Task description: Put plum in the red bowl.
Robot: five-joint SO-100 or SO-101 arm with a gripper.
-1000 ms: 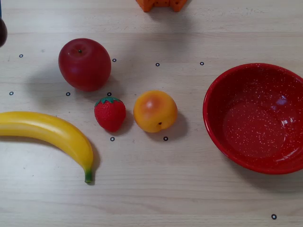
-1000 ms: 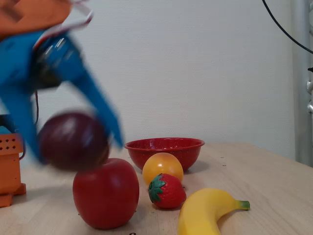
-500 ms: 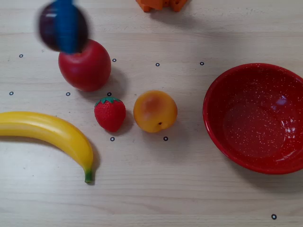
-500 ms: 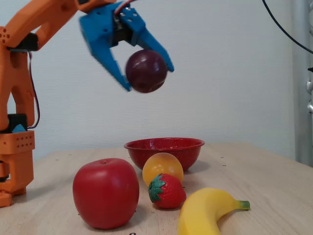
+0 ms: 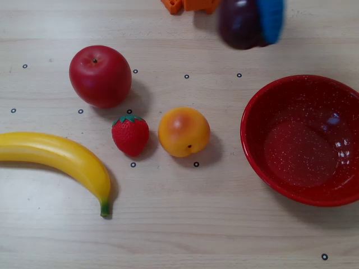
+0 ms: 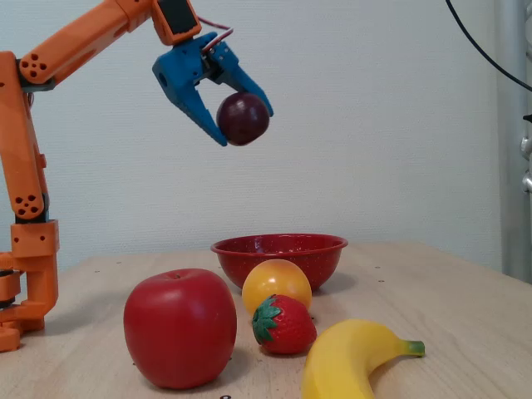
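My gripper [image 6: 243, 120] with blue fingers is shut on the dark purple plum [image 6: 243, 118] and holds it high in the air. In the overhead view the plum [image 5: 240, 23] is at the top edge, blurred, with a blue finger [image 5: 271, 19] beside it, up and to the left of the red bowl [image 5: 263, 101]. The red speckled bowl [image 6: 249, 249] stands empty on the table, below and a little to the right of the held plum in the fixed view.
On the table lie a red apple [image 5: 100, 75], a strawberry [image 5: 130, 134], an orange-yellow peach [image 5: 183, 131] and a banana [image 5: 61, 157]. The orange arm base [image 6: 25, 249] stands at the left of the fixed view.
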